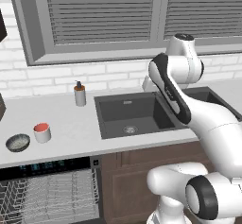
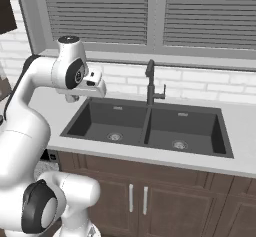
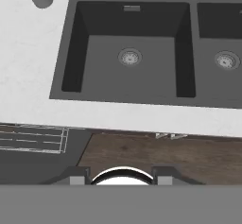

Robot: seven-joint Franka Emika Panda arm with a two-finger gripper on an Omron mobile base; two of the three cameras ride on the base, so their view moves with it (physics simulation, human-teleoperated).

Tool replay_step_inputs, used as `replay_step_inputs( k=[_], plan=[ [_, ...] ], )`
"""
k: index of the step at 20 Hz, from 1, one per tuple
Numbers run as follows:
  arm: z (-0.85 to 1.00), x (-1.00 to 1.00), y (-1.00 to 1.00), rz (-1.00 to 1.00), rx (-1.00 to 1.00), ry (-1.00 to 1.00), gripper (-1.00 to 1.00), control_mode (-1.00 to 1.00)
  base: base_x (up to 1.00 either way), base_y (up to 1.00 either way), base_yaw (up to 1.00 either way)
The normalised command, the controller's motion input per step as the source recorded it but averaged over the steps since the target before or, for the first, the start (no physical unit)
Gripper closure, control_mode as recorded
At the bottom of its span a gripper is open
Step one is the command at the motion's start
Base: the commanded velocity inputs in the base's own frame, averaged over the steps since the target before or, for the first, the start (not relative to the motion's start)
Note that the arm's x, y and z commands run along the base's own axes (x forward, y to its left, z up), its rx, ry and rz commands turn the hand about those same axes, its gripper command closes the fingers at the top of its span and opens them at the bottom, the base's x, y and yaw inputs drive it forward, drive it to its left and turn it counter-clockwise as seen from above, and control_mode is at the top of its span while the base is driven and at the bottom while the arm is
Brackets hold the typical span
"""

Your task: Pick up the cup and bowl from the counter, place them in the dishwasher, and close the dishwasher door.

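Left base view: cup (image 1: pixel 42 132), white with red inside, upright on the counter (image 1: pixel 71 124) at lower left of frame. Bowl (image 1: pixel 18 142) just beside it to the left, nearer the counter's front edge, apart from the cup. Soap dispenser (image 1: pixel 80 94) further back, toward the brick wall, left of the dark double sink (image 1: pixel 132 116). Dishwasher (image 1: pixel 49 190) below the cup and bowl at bottom left, open, pale wire racks showing under the black control strip. Door panel itself not made out.

Arm rising from lower right, bent over the sink's right half. Right base view: hand near upper left, over the counter edge at the sink's left basin (image 2: pixel 107 123); faucet (image 2: pixel 151 83) mid-frame behind the divider.

Hand view: looking down on the sink (image 3: pixel 132 53), both drains visible; rack wires at left edge. Gripper (image 3: pixel 121 173) at bottom centre, finger tips (image 3: pixel 77 175) standing part way apart, nothing held between them.
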Motion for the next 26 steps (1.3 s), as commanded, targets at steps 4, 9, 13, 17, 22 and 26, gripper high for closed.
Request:
replay_step_inputs(
  k=[4, 9, 13, 17, 22, 26],
  plan=[
    [0.00, -0.04, 0.04, 0.00, 0.00, -0.02, -1.00, -1.00, 0.00, 0.00, 0.00],
    [-0.04, 0.01, 0.63, 0.00, 0.00, -0.02, -1.00, -1.00, 0.00, 0.00, 0.00],
    [-0.15, 0.15, 0.83, 0.00, 0.00, 0.00, -1.00, -1.00, 0.00, 0.00, 0.00],
    [-0.02, 0.00, 0.15, 0.00, 0.00, 0.00, -1.00, -1.00, 0.00, 0.00, 0.00],
    [-0.09, 0.00, 0.30, 0.00, 0.00, 0.01, -1.00, -1.00, 0.00, 0.00, 0.00],
    [-0.15, 0.04, 0.60, 0.00, -0.02, 0.02, -1.00, -1.00, 0.00, 0.00, 0.00]
  ],
)
